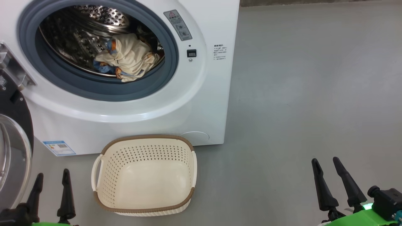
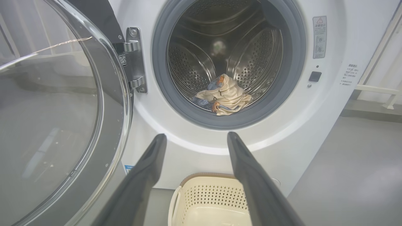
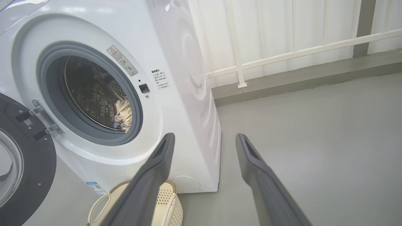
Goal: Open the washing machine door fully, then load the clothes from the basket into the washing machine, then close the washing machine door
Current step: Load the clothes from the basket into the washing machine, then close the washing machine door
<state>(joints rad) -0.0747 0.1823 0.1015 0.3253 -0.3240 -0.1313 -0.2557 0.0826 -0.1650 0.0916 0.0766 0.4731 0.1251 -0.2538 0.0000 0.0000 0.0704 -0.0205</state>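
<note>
While open, door [image 1: 14,141] near left gripper [image 1: 53,173].

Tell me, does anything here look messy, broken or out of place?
Nothing much. The clothes lie bunched in the washing machine, near the front edge of its drum, so a fold might catch when the door shuts. The basket stands upright and empty on the floor; nothing spilled.
</note>
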